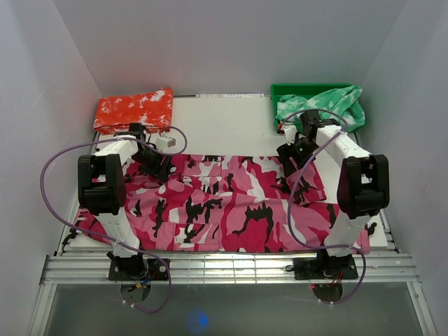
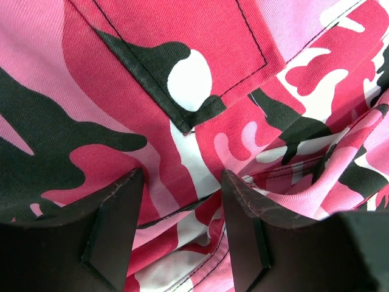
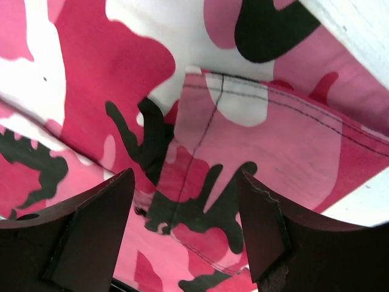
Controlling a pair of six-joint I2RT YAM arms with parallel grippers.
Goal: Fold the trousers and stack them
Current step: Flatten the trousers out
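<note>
Across mid-frame the trousers (image 1: 231, 206) lie flat, long axis left-right. I see left gripper (image 1: 162, 169) and right gripper (image 1: 288, 157) over the upper edge, one per end, jaws apart, nothing clamped.

Thing: the trousers (image 1: 231, 206), one long pair in soft cloth.
Pattern: pink and magenta camouflage, and there are the black and white patches; seams run in black thread.
Pose: laid out sideways, spread open and mostly flat, not yet folded.
Place: across the near half of the table (image 1: 224, 129), almost from its left side to its right.
Surface: rumpled, with creases and raised folds at both ends.
</note>
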